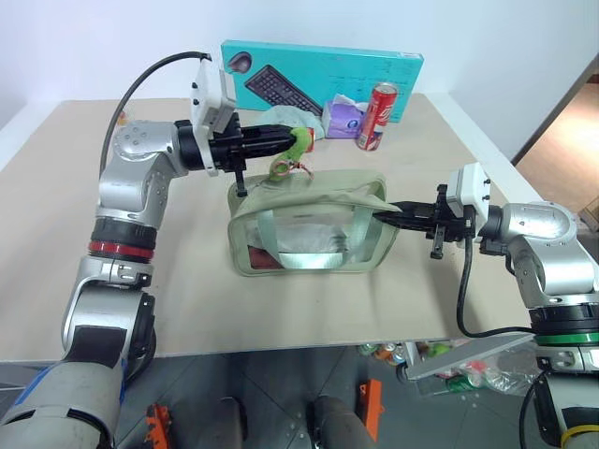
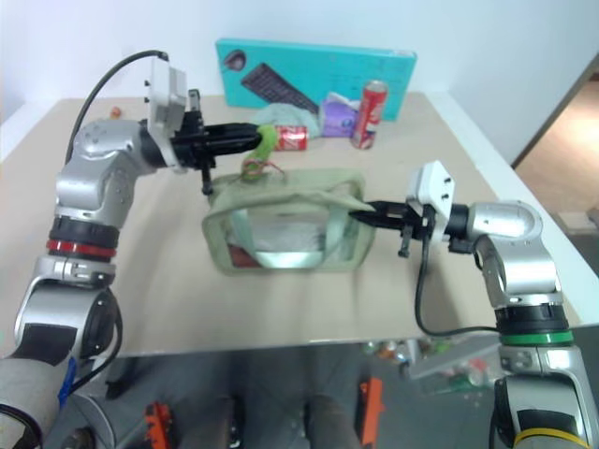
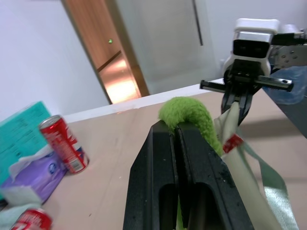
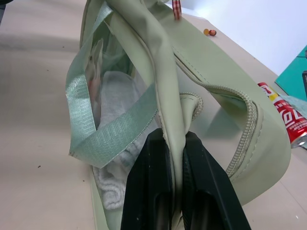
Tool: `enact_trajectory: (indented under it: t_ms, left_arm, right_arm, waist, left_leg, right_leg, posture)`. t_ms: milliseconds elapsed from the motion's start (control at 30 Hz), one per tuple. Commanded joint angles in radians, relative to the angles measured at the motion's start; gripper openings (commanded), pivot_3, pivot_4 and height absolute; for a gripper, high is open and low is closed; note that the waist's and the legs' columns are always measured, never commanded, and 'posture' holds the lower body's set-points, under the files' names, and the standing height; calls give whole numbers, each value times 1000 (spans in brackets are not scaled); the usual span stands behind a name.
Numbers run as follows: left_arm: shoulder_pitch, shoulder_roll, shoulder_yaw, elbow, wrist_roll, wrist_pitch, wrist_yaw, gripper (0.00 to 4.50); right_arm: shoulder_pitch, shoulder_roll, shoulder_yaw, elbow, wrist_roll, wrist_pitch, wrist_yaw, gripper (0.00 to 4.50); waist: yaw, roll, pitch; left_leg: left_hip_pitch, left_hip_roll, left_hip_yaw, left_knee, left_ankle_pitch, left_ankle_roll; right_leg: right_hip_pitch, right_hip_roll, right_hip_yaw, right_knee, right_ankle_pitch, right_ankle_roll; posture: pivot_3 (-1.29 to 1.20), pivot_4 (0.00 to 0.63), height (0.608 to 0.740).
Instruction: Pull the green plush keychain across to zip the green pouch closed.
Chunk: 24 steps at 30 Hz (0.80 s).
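Two arms share one job. Largest is the pale green cloth pouch with clear sides (image 1: 314, 229), mid-frame on the tan table (image 1: 56, 262). At right, the right gripper (image 1: 386, 217) is pinched tight on its end, likely steadying it. Upper left, the left gripper (image 1: 292, 140) squeezes the small fuzzy lime-green keychain (image 1: 301, 141), ready for pulling across.

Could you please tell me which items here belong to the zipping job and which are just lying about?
Part of the job:
- green plush keychain, pinched in the left pincer
- green pouch, its end fabric pinched in the right pincer

Just lying about:
- teal keyboard box
- upright red can
- purple tissue pack
- red can lying on its side
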Motion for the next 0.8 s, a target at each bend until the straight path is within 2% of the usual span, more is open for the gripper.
enact_trajectory:
  t_ms: [33, 233, 367, 433, 500, 633, 800]
  left_arm:
    - [-11, 7, -15, -47, -4, -14, -45, 20]
    - [-1, 41, -35, -97, -30, 73, -147, 20]
    - [-22, 53, -38, -72, -17, 108, -149, 20]
    - [-24, 52, -40, -58, -6, 104, -138, 678]
    - [-23, 50, -42, -52, 7, 78, -131, 1145]
    - [-17, 47, -37, -63, 15, 25, -138, 2563]
    - [-24, 76, -21, -58, 27, 3, -128, 2563]
  right_arm:
    - [-20, -9, -22, -23, -2, -5, -9, 0]
    - [-30, 2, -13, -8, -8, -13, -8, 0]
    - [-36, 10, -11, 3, -13, -19, -6, 0]
    - [-37, 14, -9, 7, -16, -24, -5, 0]
    - [-38, 17, -8, 8, -17, -25, -6, 0]
    - [-37, 20, -7, 10, -20, -28, -3, 0]
    - [-37, 20, -7, 12, -22, -30, -2, 0]
  waist:
    - [0, 0, 0]
    - [0, 0, 0]
    - [-1, 0, 0]
    - [-1, 0, 0]
    - [-1, 0, 0]
    - [-1, 0, 0]
    - [-1, 0, 0]
  left_leg:
    - [0, 0, 0, 0, 0, 0]
    - [0, 0, 0, 0, 0, 0]
    - [1, 0, 0, 0, 0, 0]
    - [1, 0, 0, 0, 0, 0]
    - [1, 0, 0, 0, 0, 0]
    - [1, 0, 0, 0, 0, 0]
    - [1, 0, 0, 0, 0, 0]
  right_leg:
    - [0, 0, 0, 0, 0, 0]
    - [0, 0, 0, 0, 0, 0]
    - [0, 0, 0, 0, 0, 0]
    - [1, 0, 0, 0, 0, 0]
    - [1, 0, 0, 0, 0, 0]
    - [1, 0, 0, 0, 0, 0]
    - [1, 0, 0, 0, 0, 0]
  posture:
    - [0, 150, 740]
    - [0, 150, 740]
    - [0, 150, 740]
    - [0, 150, 740]
    - [0, 150, 740]
    - [0, 150, 740]
    - [0, 150, 740]
